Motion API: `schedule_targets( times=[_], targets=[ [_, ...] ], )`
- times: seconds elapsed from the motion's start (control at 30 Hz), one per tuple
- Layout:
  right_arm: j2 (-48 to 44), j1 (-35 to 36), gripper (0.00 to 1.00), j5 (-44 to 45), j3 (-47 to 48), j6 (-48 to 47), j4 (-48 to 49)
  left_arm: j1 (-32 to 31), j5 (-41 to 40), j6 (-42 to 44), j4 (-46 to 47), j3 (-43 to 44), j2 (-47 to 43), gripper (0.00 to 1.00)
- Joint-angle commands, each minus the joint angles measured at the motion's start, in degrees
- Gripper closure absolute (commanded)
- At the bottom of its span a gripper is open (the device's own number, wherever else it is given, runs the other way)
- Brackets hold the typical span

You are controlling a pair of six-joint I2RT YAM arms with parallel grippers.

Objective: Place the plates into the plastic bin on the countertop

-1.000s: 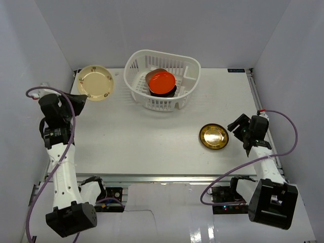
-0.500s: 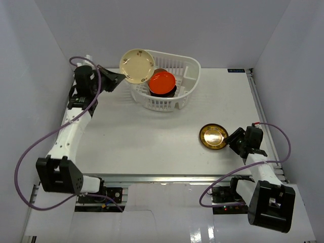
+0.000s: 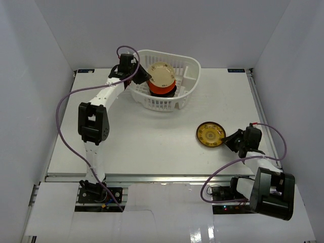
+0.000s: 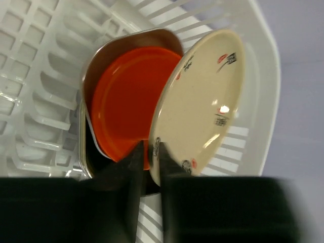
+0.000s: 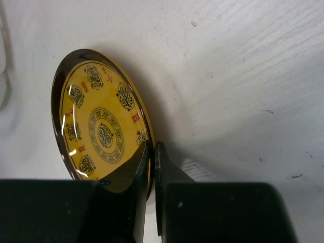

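Cream plate (image 4: pixel 202 101) carries small red and dark marks near its rim, too small to read. The gold patterned plate (image 5: pixel 101 131) shows dark ornate emblems ringing a central medallion, with tiny red marks between them; none can be read. A blue label (image 3: pixel 235 70) on the countertop's (image 3: pixel 152 136) far edge is also illegible.

Half a second ago the cream plate hung over the upper-left rim of the plastic bin (image 3: pixel 187 66). Now it sits inside the bin, upper centre of the top view (image 3: pixel 163 75), tilted on edge above the orange-red plate (image 4: pixel 126 101), which lies in a brown dish (image 4: pixel 152 34). The gold patterned plate, flat on the countertop then, is now tipped up at lower right (image 3: pixel 211 134).

The left gripper (image 4: pixel 149 149) is opening around the cream plate's lower rim, one finger on each face, and the plate rises up and to the right from it. The right gripper (image 5: pixel 151 149) pinches the gold patterned plate's near rim, with the plate spreading up and to the left from the fingers.
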Motion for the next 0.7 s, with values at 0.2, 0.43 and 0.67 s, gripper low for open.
schedule_targets(
  times=[0.2, 0.43, 0.67],
  targets=[
    [-12.6, -0.3, 0.92, 1.4, 3.1, 2.1, -1.1, -0.1, -0.8, 4.6, -5.9, 7.0, 0.1, 0.15],
    [-15.3, 0.3, 0.92, -4.3, 19.3, 5.4, -3.8, -0.2, 5.0, 8.6, -5.7, 15.1, -8.4, 0.02],
    [-1.7, 20.6, 0.92, 6.3, 40.7, 1.8, 0.8, -0.2, 3.7, 15.6, -4.2, -4.7, -31.1, 0.02]
  ],
)
